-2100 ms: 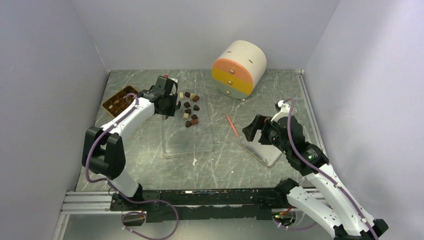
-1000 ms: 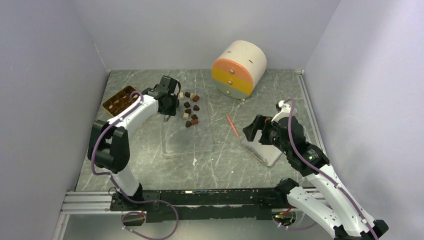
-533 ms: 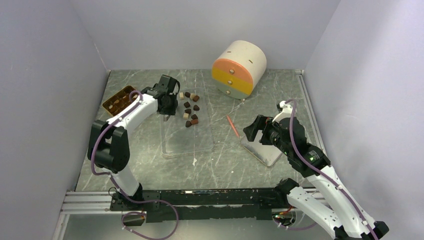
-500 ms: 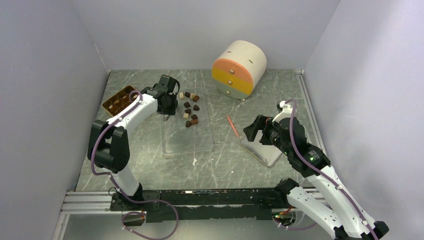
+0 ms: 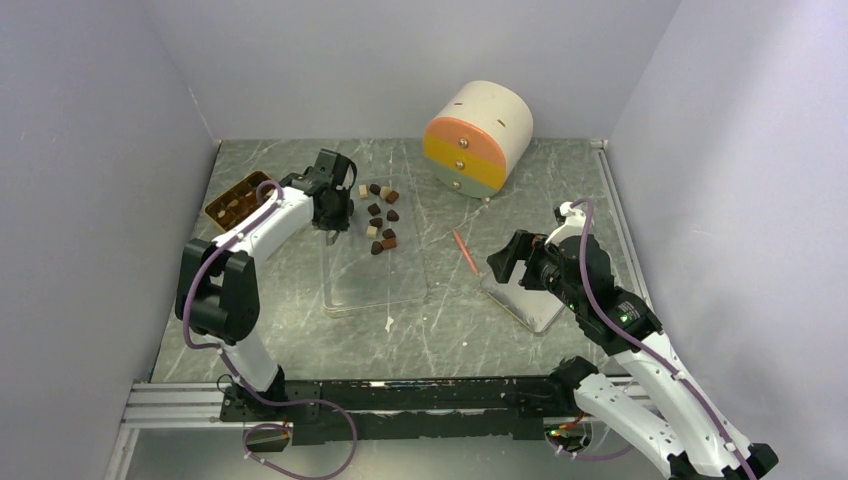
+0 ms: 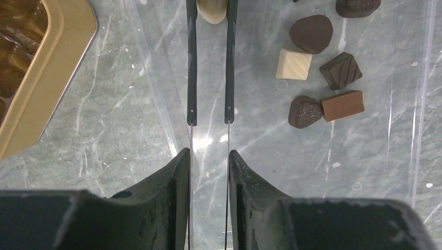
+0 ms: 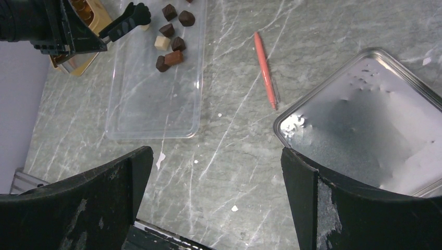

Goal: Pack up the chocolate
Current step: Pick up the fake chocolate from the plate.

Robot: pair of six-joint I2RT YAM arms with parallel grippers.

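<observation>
We see left fingers pinching a cream chocolate near the gold tray, right fingers spread wide; shallow tip-grip could drop it

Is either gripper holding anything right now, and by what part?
The left gripper pinches a cream-white chocolate by its two sides, at the fingertips. The right gripper is open and empty.

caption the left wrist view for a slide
Left gripper pinches a cream-white chocolate over a clear plastic tray, loose dark and white chocolates beside it, golden-brown compartmented tray at the edge.
</observation>
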